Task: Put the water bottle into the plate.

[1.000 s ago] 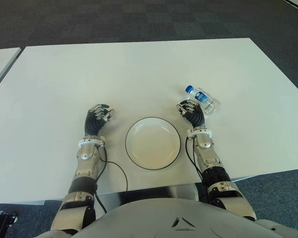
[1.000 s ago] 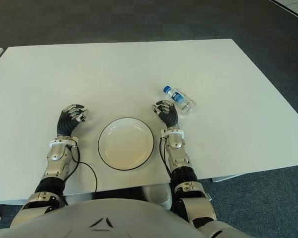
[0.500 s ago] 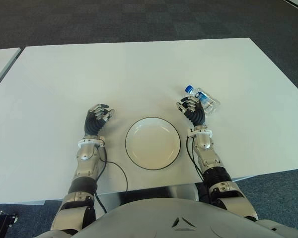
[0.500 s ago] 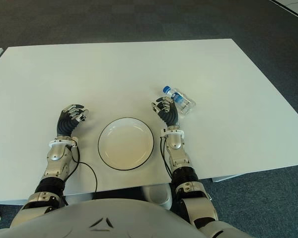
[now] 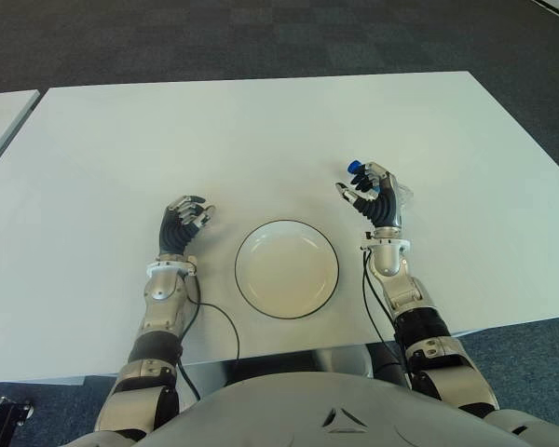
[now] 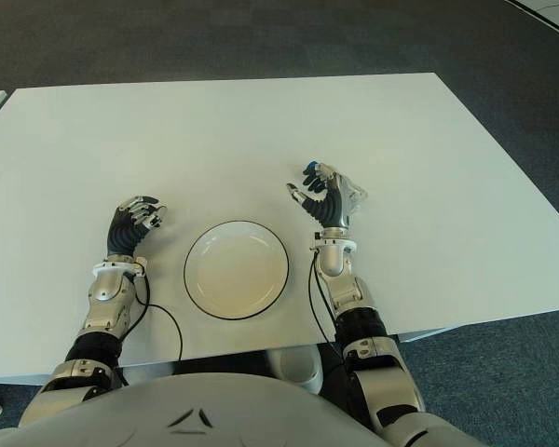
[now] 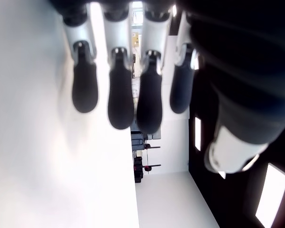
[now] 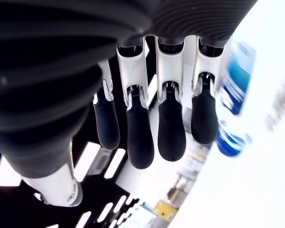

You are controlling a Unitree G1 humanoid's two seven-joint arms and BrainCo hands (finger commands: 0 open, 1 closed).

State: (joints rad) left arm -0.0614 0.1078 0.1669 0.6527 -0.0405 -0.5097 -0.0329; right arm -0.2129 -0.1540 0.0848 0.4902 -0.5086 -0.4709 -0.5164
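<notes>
A small clear water bottle (image 5: 396,194) lies on its side on a white desk (image 5: 261,130), its long axis running diagonally: the blue cap (image 5: 354,168) points toward the far left, the base toward the near right. The transparent body carries a blue-and-white label, seen close by in the right wrist view (image 8: 237,76). Most of the bottle is hidden in the head views behind the robot's right hand (image 5: 374,194), which is raised directly over it, fingers (image 8: 166,128) loosely curled, thumb apart; whether any fingertip touches the bottle cannot be told, and the hand grips nothing. The bottle sits to the right of, and a little beyond, a round white plate (image 5: 252,289) with a thin dark rim, near it but apart. The plate stands near the desk's front edge between the two arms. The left hand (image 5: 184,222) shows just left of the plate, its fingers (image 7: 121,99) loosely curled and holding nothing. A dark cable (image 5: 225,326) trails from the left forearm across the desk edge.
</notes>
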